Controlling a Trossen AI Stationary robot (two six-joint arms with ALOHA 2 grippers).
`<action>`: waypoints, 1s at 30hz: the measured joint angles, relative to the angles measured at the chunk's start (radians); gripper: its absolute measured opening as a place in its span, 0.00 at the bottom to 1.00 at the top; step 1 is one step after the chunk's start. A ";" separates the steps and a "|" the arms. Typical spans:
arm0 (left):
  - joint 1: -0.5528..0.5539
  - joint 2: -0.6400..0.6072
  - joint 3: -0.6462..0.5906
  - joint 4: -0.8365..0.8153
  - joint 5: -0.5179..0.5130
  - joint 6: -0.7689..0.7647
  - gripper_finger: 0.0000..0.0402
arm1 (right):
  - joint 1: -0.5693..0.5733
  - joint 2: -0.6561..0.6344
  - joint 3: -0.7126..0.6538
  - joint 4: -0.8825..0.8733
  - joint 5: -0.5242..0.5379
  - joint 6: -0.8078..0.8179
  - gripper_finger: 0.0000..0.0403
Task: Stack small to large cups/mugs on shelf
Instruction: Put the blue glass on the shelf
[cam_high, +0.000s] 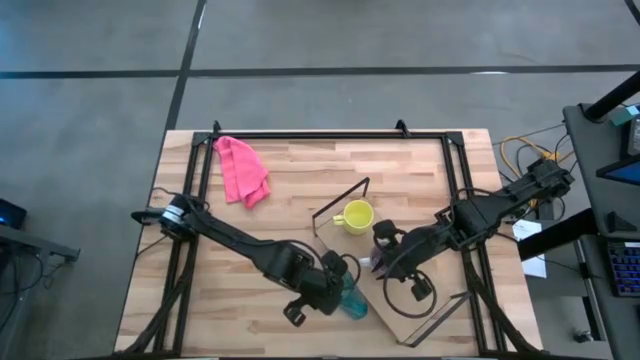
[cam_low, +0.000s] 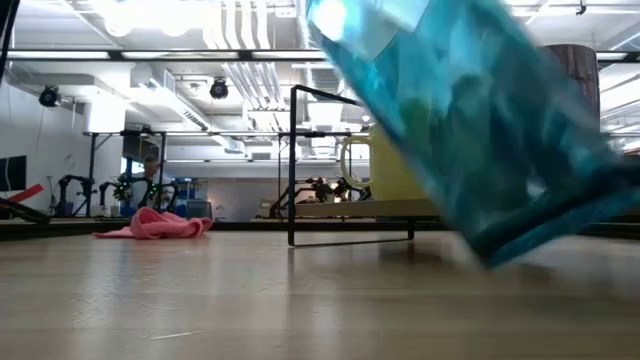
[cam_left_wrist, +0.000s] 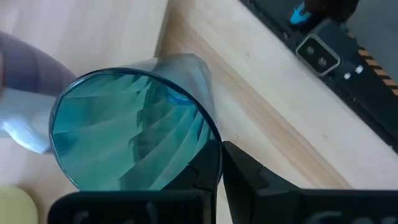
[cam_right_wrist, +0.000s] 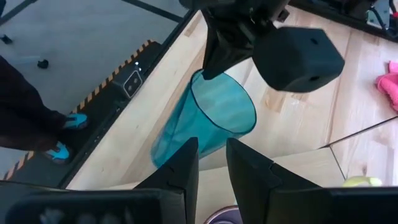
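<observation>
The teal ribbed cup (cam_high: 352, 298) is tilted near the table's front edge, and my left gripper (cam_high: 335, 283) is shut on its rim. It fills the right of the low view (cam_low: 470, 130). The yellow mug (cam_high: 355, 215) stands on the plywood shelf (cam_high: 405, 295), which lies slantwise on the table. My right gripper (cam_high: 385, 262) is over the shelf just right of the teal cup, its fingers (cam_right_wrist: 186, 165) close together, with the purple mug (cam_right_wrist: 221, 215) showing at their base. The purple mug also shows in the left wrist view (cam_left_wrist: 28, 62). My left gripper holds the teal cup by its rim (cam_left_wrist: 213, 163), one finger inside the mouth and one (cam_left_wrist: 249, 174) outside. The cup is tilted, its mouth toward the gripper and its base (cam_right_wrist: 165, 149) toward the near edge. Whether the base touches the table, I cannot tell. My right gripper is part open at the purple mug, but its own fingers hide any contact. Only a strip of purple (cam_right_wrist: 221, 215) shows between them, far back. The part between them cannot be told.
A pink cloth (cam_high: 242, 170) lies at the table's far left. The shelf's black wire brackets stand at its far end (cam_high: 340, 200) and near end (cam_high: 440, 320). A person's feet in teal shoes (cam_right_wrist: 62, 149) stand on the floor beside the table's edge.
</observation>
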 joint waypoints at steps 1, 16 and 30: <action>0.000 -0.001 0.005 -0.001 0.000 0.000 0.00 | 0.000 0.000 0.000 0.000 0.000 0.002 0.19; 0.000 -0.001 0.020 -0.034 -0.021 0.000 0.00 | 0.101 0.050 -0.001 -0.007 -0.051 0.499 0.03; -0.001 -0.003 0.024 -0.031 -0.034 -0.002 0.00 | 0.158 0.262 -0.002 0.066 0.183 0.820 0.02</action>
